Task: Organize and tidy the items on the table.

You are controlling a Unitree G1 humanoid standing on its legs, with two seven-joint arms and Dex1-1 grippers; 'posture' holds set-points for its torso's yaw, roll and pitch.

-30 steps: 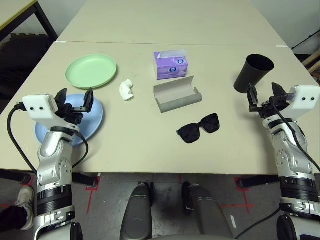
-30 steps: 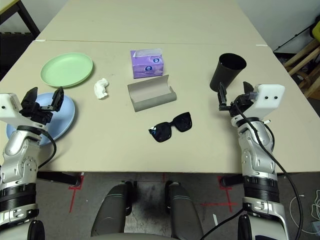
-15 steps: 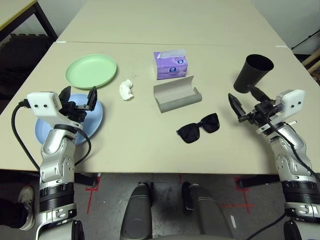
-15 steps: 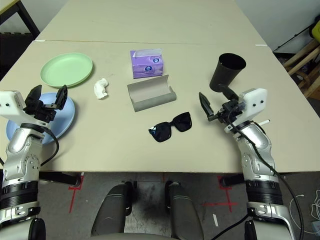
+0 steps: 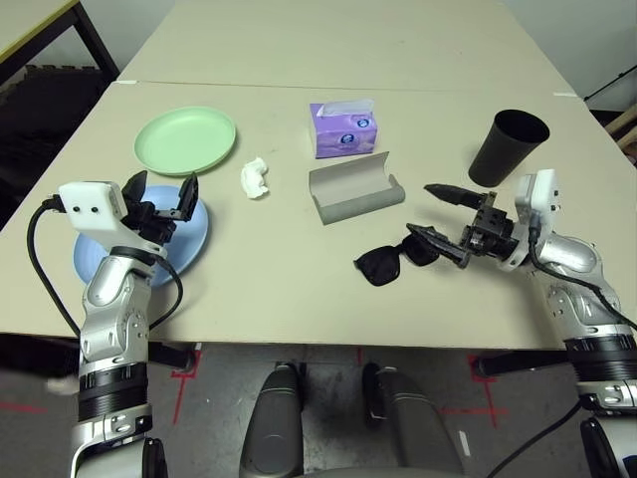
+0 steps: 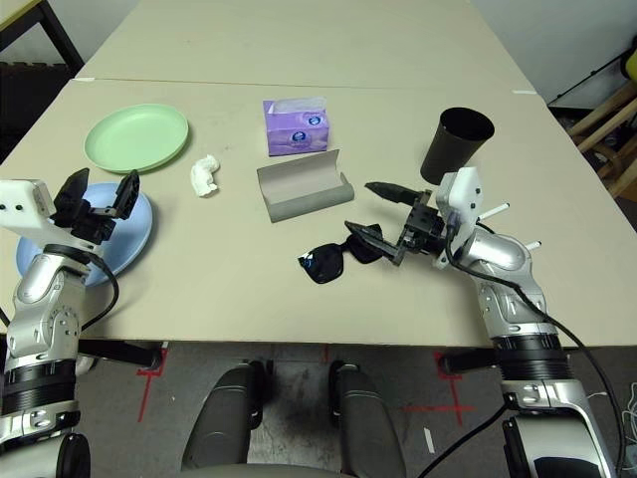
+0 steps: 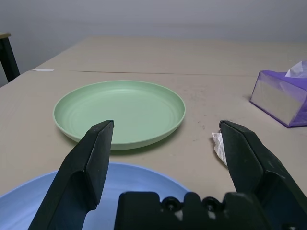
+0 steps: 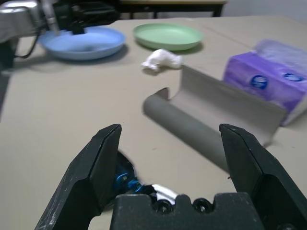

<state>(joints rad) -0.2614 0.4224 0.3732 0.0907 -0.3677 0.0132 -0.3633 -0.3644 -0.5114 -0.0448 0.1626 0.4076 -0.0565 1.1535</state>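
Observation:
Black sunglasses (image 5: 391, 261) lie near the table's (image 5: 269, 284) front edge, lenses up. My right gripper (image 5: 418, 209) is open and pointing left, its nearer finger touching or just over the sunglasses' right end, with the grey glasses case (image 5: 353, 189) beyond it. In the right wrist view the sunglasses (image 8: 125, 176) show low between the fingers. My left gripper (image 5: 162, 189) hovers open over the light blue plate (image 5: 187, 231), pointing at the pale green plate (image 7: 120, 110). A crumpled white tissue (image 5: 256, 178), the purple tissue box (image 5: 341, 129) and the black cup (image 5: 508, 147) stand apart.
The glasses case lies open with its lid up. A second table (image 5: 338, 40) adjoins at the far side. Bare tabletop lies between the blue plate and the sunglasses. Dark table legs and floor (image 5: 40, 110) show at the left.
My right gripper has swung left from beside the black cup to the sunglasses, turning to point left. The left gripper has barely shifted over the blue plate.

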